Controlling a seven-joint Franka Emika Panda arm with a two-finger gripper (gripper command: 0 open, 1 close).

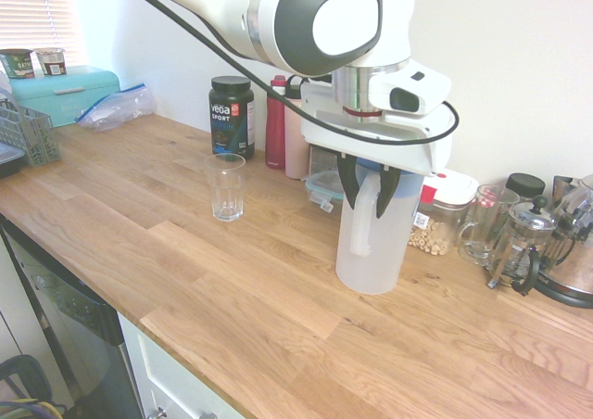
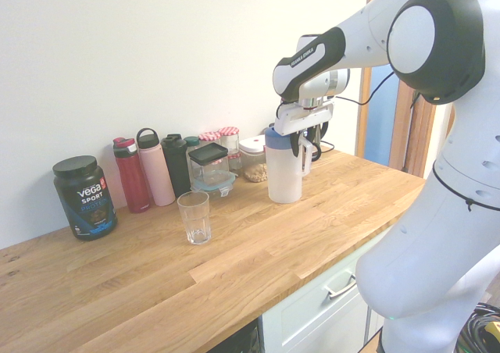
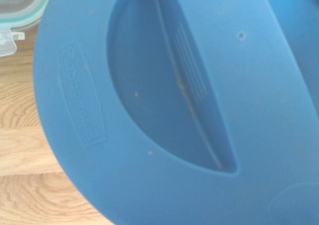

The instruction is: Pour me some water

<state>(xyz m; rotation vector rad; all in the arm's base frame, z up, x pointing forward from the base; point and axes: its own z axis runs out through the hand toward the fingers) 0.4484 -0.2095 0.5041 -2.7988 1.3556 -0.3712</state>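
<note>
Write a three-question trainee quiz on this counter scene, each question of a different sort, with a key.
1. True or false: the jug is tipped over the glass.
2. Where is the gripper? A) around the jug's handle B) on the glass C) on the French press
3. Fill in: the jug's lid is coloured ____.

Key: 1. False; the jug stands upright on the counter, apart from the glass. 2. A; one finger shows on each side of the white handle. 3. Blue.
</note>
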